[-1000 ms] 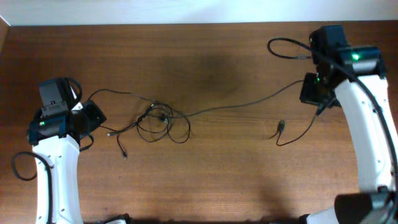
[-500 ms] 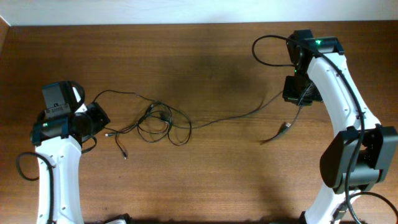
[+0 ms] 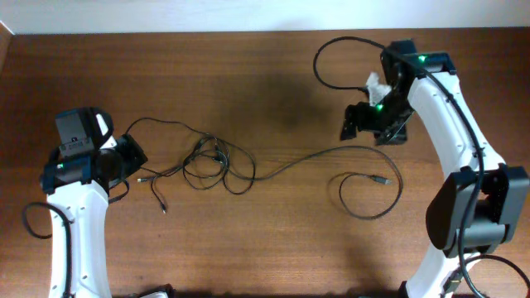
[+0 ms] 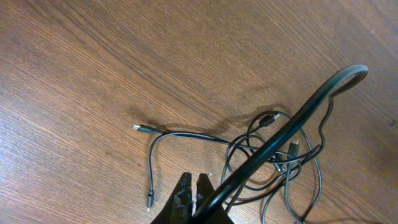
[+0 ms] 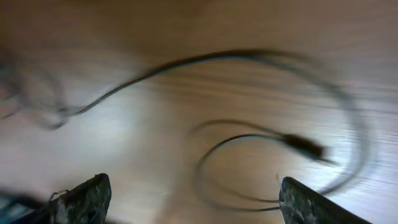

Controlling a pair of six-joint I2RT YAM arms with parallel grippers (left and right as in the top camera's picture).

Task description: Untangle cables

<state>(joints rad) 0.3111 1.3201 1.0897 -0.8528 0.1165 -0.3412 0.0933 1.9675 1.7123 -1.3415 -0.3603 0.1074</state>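
The cables form a loose knot point(image 3: 214, 161) left of the table's middle; in the left wrist view the same knot point(image 4: 280, 152) lies just right of my fingers. Two plug ends point(image 3: 157, 194) trail out to its left. One long cord point(image 3: 306, 156) runs right from the knot and ends in a flat loop point(image 3: 368, 199) with a silver-tipped plug point(image 3: 381, 179). My left gripper point(image 3: 137, 157) point(image 4: 194, 186) is shut beside the knot; a cord is pinched in it. My right gripper point(image 3: 368, 131) point(image 5: 196, 199) hangs open above the loop point(image 5: 249, 168), holding nothing; that view is blurred.
A black cord held in my left gripper crosses the left wrist view in front of the knot. The right arm's own cable point(image 3: 331, 50) arcs out near the back edge. The left arm's cable point(image 3: 29, 219) loops at the table's left side.
The right gripper has opened and let go of the long cord, which dropped onto the table into a loop. The right arm swung left. The left arm has hardly moved.
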